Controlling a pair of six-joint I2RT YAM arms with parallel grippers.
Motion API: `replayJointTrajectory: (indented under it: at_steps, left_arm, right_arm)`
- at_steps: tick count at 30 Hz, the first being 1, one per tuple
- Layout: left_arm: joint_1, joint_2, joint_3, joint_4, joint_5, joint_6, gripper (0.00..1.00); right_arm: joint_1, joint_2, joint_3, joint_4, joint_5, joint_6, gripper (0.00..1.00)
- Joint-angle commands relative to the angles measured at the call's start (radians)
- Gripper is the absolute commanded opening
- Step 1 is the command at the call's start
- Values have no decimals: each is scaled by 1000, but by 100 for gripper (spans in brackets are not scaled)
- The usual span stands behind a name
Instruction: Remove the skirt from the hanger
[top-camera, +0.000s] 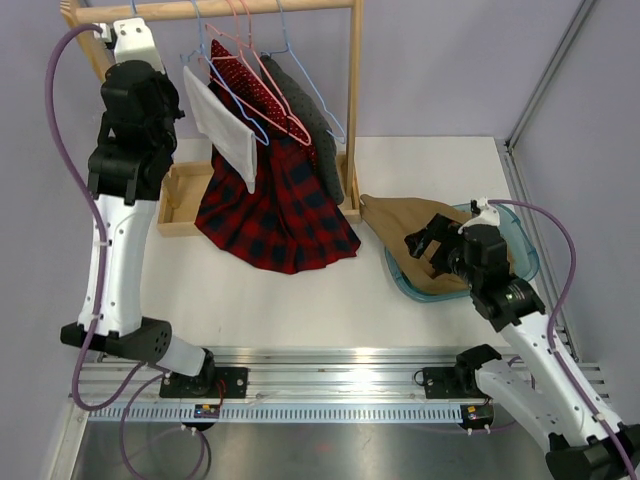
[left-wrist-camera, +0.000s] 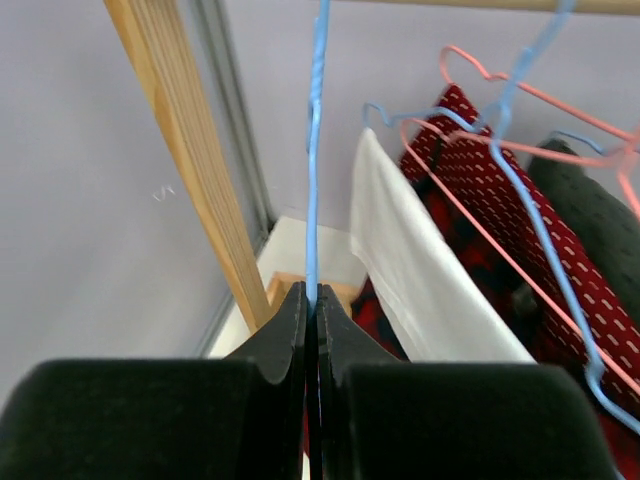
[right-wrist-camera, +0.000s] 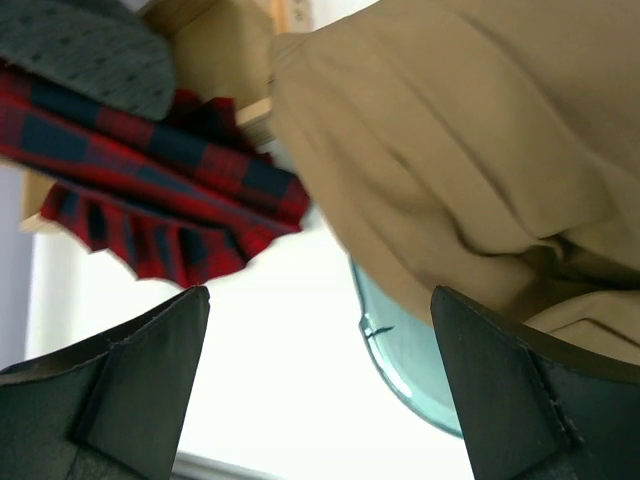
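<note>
Jaws of the left gripper (left-wrist-camera: 312, 305), its arm stretched tall, clench a blue hanger (left-wrist-camera: 314, 150); the right gripper (right-wrist-camera: 318, 300), held low, gapes above tan cloth (right-wrist-camera: 450, 150).

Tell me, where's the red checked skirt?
In the top view, the red checked skirt hangs under the wooden rack at the back left of the table, hem spread on it, beside the white cloth.
</note>
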Motion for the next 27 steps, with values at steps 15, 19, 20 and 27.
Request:
replayJointTrajectory:
  at_steps: [15,19,20,27]
  left_arm:
    - [210,232,172,135,243,-95,0]
    - [235,217,80,156,277,-116,0]
    - [262,214,62,156,283,-125,0]
    - [295,85,-153,222,320,-142,0]
  right_arm:
    - [1,-109,8,-75,-181,-37,100]
    - [-1,-117,11,-89,-183,-40,99]
    - [-1,-120,13,-92,-183,-40,99]
    - [1,-128,27,-109,-183,-45,99]
